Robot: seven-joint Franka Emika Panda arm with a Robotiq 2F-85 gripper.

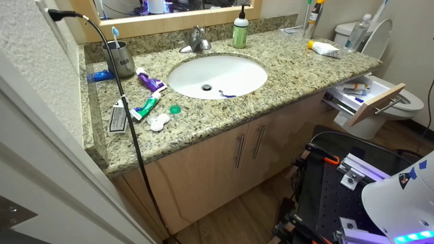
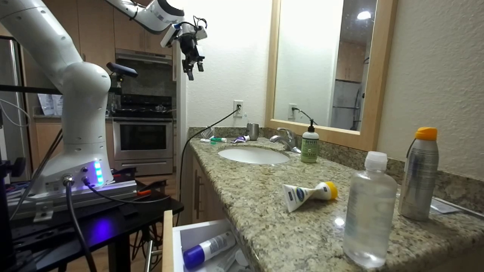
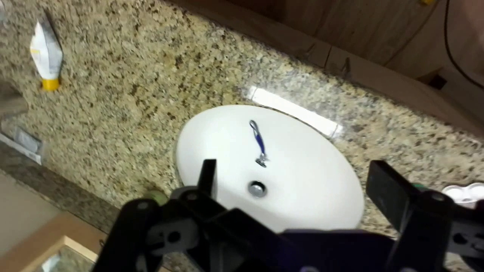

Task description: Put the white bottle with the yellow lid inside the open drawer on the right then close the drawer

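The white bottle [image 3: 47, 56] lies on the surface [image 3: 132, 75], ten o'clock from the sink [image 3: 317, 170] in the wrist view, so the spread, empty hand [image 3: 293, 182], apparently at the reaching step, should swing there and descend.

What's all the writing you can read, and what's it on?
"BAIR": metal cup.
"MEYER'S", probably: green soap bottle; its other print is too small.
Too small or blurred to read: white bottle with the yellow lid, spray can, clear bottle, white packet, blue-capped bottle, purple tube, green tube.
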